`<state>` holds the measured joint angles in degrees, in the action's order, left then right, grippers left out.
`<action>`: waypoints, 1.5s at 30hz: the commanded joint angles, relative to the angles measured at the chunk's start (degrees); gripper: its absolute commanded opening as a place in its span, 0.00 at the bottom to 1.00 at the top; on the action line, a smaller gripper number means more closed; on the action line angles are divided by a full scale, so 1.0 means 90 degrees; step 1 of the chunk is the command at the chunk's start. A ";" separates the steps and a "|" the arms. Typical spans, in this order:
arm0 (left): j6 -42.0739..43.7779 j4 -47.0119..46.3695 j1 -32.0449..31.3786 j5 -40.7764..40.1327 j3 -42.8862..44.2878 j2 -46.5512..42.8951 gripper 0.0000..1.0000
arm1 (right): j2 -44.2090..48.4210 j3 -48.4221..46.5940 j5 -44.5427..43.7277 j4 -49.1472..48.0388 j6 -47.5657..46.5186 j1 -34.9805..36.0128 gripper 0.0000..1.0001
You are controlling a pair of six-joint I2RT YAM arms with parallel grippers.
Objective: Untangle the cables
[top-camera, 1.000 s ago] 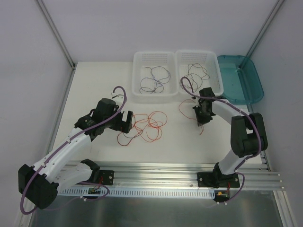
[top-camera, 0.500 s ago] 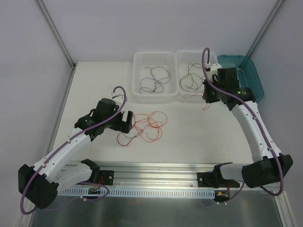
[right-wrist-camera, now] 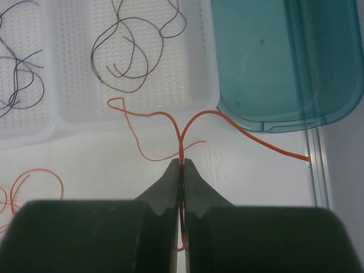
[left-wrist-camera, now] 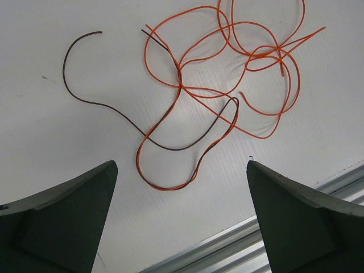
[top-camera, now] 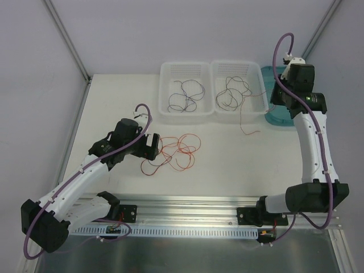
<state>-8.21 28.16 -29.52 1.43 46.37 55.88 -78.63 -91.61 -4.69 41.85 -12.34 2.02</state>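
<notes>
One orange cable (right-wrist-camera: 181, 145) sits clamped in the right pincer (right-wrist-camera: 182, 165); the tangle (left-wrist-camera: 181, 86) lies just right of the wide left pincer (top-camera: 154, 147).

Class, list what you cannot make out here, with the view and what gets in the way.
- Right wrist view: red wire, lower part hidden by the shut right gripper.
- Left wrist view: orange tangle, upper loops cut off by the top edge.
- Top view: where the wire meets that gripper, too small to see.

Thin orange cables (top-camera: 176, 151), dark cables (top-camera: 185, 95), white perforated baskets (top-camera: 190, 71), translucent teal tray (right-wrist-camera: 284, 57), white table (top-camera: 114, 102)
</notes>
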 commanded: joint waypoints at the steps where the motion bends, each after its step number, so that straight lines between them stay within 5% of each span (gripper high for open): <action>1: 0.0092 -0.0092 0.0057 -0.0022 -0.0035 -0.0134 0.99 | 0.0065 -0.0483 -0.0017 -0.0518 0.0414 -0.0379 0.01; 15: 0.0121 -0.0092 0.0067 -0.0091 -0.0025 -0.0095 0.99 | 0.0134 -0.1744 -0.0641 -0.2285 0.0814 -0.1523 0.01; 25: 0.0150 -0.0092 0.0057 -0.0130 -0.0035 0.0051 0.99 | -0.1545 -0.2584 0.0295 -0.2667 0.0892 -0.1992 0.01; 36: 0.0199 -0.0092 0.0067 -0.0345 -0.0025 0.0461 0.99 | -0.3166 -0.1824 0.0668 -0.3350 0.0912 -0.2129 0.02; 45: 0.0267 -0.0092 0.0067 -0.0413 0.0004 0.0764 0.99 | -0.4874 -0.2163 0.0628 -0.2912 0.0990 -0.2139 0.14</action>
<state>-7.33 28.12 -29.50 -0.67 46.13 61.98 -119.81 -107.31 0.16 14.90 -4.47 -16.80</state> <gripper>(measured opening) 0.992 0.136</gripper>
